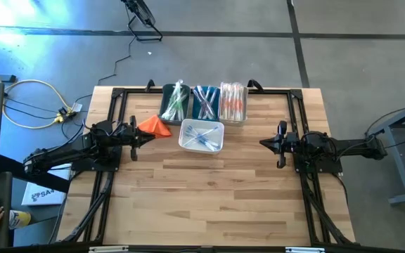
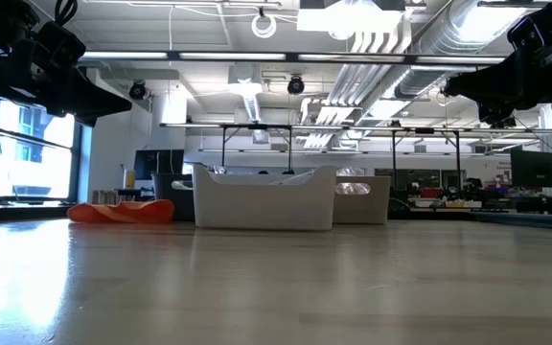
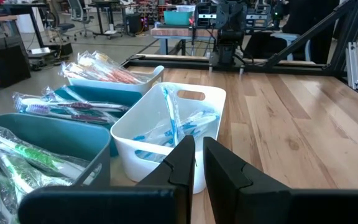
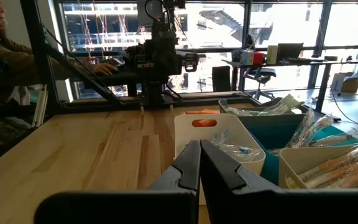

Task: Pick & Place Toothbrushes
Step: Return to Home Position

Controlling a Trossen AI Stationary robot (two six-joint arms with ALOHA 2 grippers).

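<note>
Above the counter [image 1: 209, 197], the left hand [image 1: 145, 135] and right hand [image 1: 266, 143] hung with fingers pressed together, holding nothing, well apart from the toothbrushes [image 1: 201, 135] in the white bin [image 1: 221, 142].

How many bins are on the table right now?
4. Three in a back row: the green-brush bin, purple-brush bin, orange-brush bin. The white bin sits just in front. None seems hidden.

The table [image 1: 209, 197] is pale wood in long planks with a brown grain, and the left tool [image 1: 146, 137] and right tool [image 1: 264, 143] are black. Green toothbrushes [image 1: 176, 103] fill a teal bin [image 3: 61, 134], purple toothbrushes [image 1: 204, 102] another teal bin [image 3: 104, 96], orange toothbrushes [image 1: 233, 102] a pale grey bin [image 3: 151, 76], and light blue toothbrushes [image 1: 202, 137] a white bin [image 2: 264, 206]. The cloth [image 1: 154, 126] is bright orange.
</note>
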